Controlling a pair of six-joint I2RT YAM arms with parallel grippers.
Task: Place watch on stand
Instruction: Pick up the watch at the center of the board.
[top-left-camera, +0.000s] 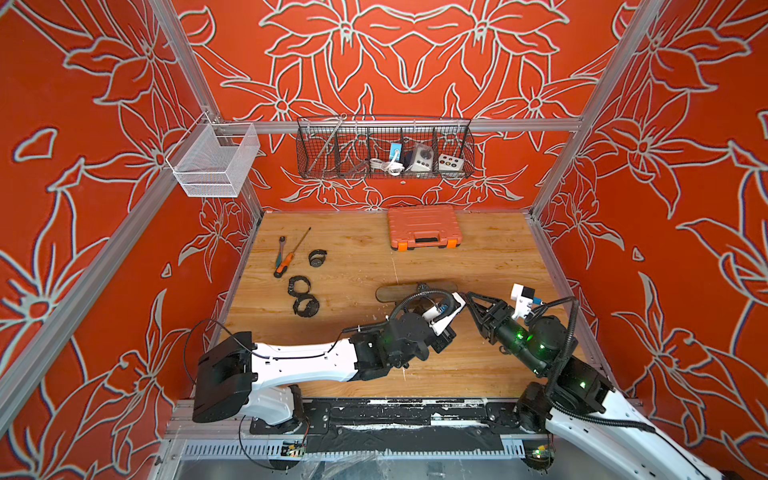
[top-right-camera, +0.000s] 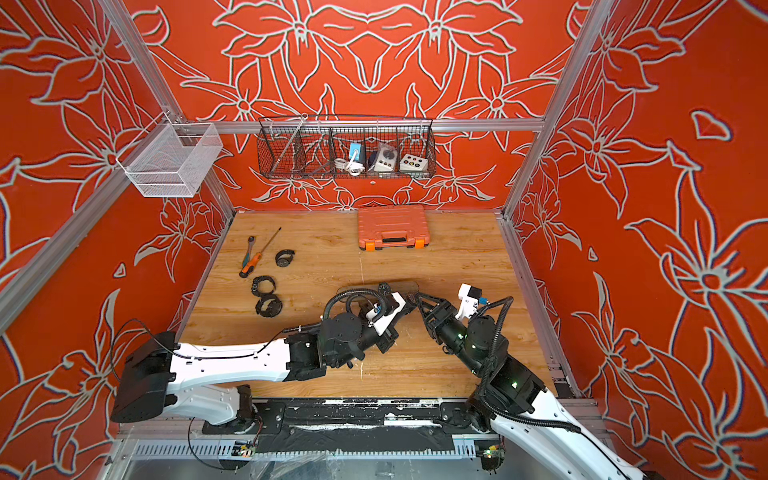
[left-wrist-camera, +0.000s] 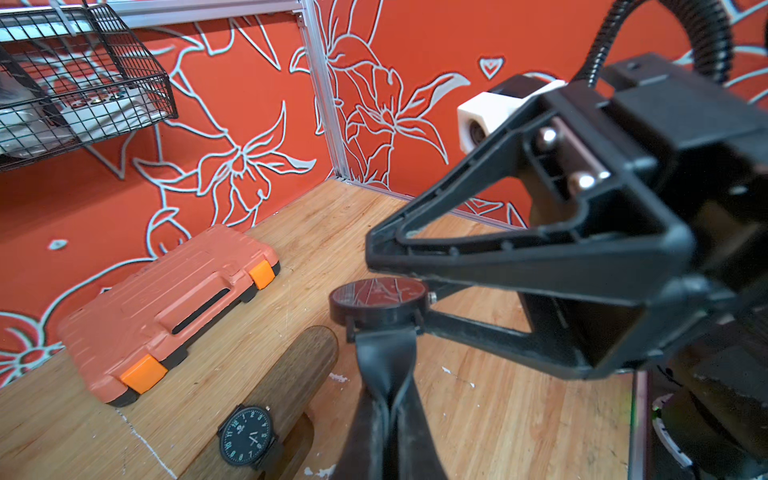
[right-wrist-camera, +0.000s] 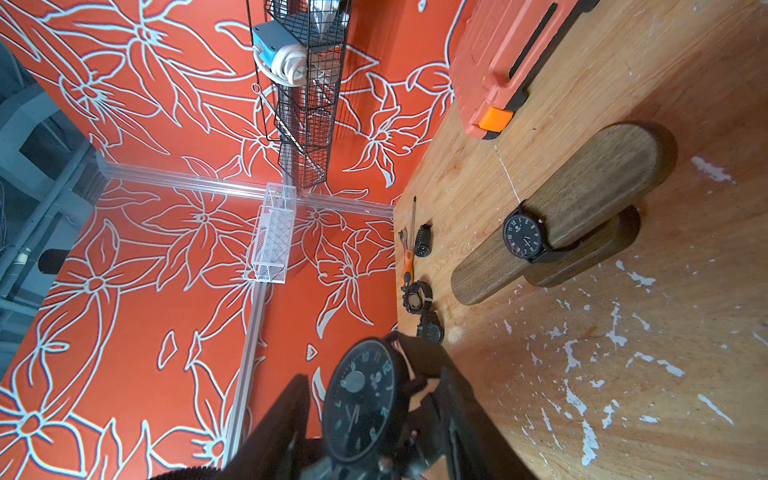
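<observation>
Red flowered walls enclose a wooden table (top-left-camera: 353, 266) where the left hand (left-wrist-camera: 384, 399), pinched shut on a watch (left-wrist-camera: 380, 301) strap, lifts it near the stand (right-wrist-camera: 582, 199), half-open right hand (top-left-camera: 471, 297) flanking the case, seemingly to spread its loop

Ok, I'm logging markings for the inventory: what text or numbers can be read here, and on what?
"10", "11", "12": dial of the held watch; rest blurred.
"12": dial of the watch on the stand; logo unreadable.
Orange case: none.
</observation>
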